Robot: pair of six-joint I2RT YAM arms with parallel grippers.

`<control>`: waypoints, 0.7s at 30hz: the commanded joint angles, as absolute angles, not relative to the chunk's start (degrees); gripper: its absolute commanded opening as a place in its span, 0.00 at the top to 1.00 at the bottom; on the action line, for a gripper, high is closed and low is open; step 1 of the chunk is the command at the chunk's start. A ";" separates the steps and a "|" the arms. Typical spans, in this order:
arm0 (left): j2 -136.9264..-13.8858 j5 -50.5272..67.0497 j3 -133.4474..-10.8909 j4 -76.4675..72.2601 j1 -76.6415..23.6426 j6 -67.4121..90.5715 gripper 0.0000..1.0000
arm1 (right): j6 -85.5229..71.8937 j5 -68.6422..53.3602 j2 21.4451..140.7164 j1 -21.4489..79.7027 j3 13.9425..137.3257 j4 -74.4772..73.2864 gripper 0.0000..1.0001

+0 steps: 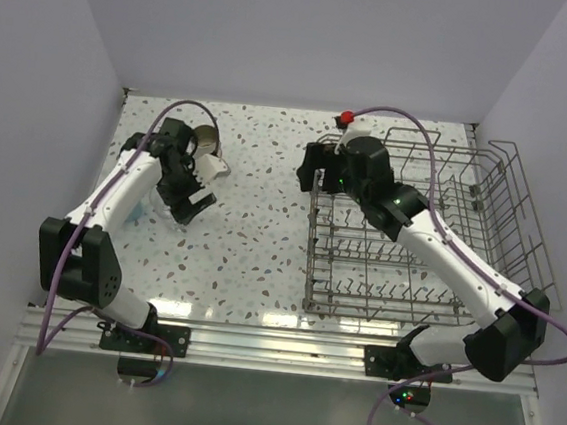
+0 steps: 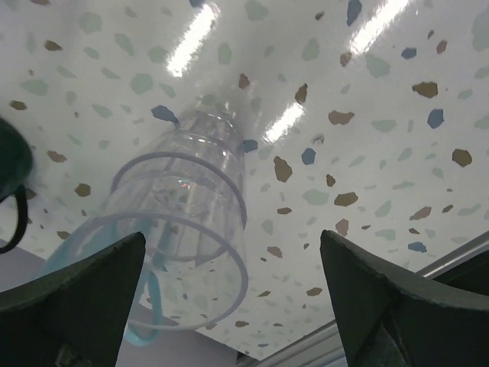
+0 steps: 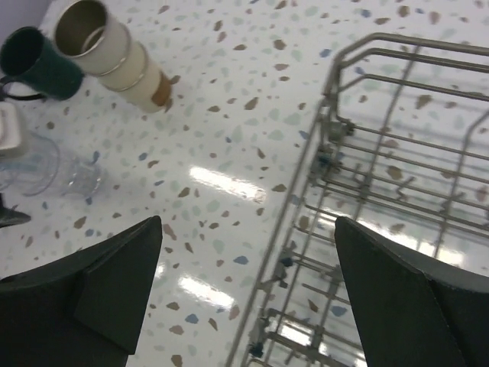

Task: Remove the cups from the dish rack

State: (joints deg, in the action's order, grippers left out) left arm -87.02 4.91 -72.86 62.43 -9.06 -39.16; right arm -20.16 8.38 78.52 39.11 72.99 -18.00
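The grey wire dish rack [image 1: 432, 237] stands on the right; no cups show inside it. My right gripper [image 1: 311, 170] is open and empty above the rack's far left corner [image 3: 336, 130]. On the left stand stacked metallic tumblers [image 3: 114, 53], a dark teal mug [image 3: 38, 61] and two clear glass tumblers [image 3: 30, 164]. My left gripper [image 1: 189, 198] is open just above one clear tumbler [image 2: 183, 222], which stands upright close to its left finger [image 2: 84, 298]. A light blue rim [image 2: 141, 334] shows behind that glass. The metallic tumblers [image 1: 205, 143] sit just beyond the left gripper.
The speckled table [image 1: 261, 240] lies between the cup group and the rack. A metal rail [image 1: 281, 338] runs along the near edge. White walls close in the left, the far side and the right. A red knob [image 1: 345, 116] sits on my right arm's wrist camera.
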 commanded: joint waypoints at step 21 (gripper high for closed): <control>-71.54 3.69 -76.20 36.65 -9.14 -18.28 0.00 | -31.99 33.92 62.84 9.23 54.68 -42.80 0.02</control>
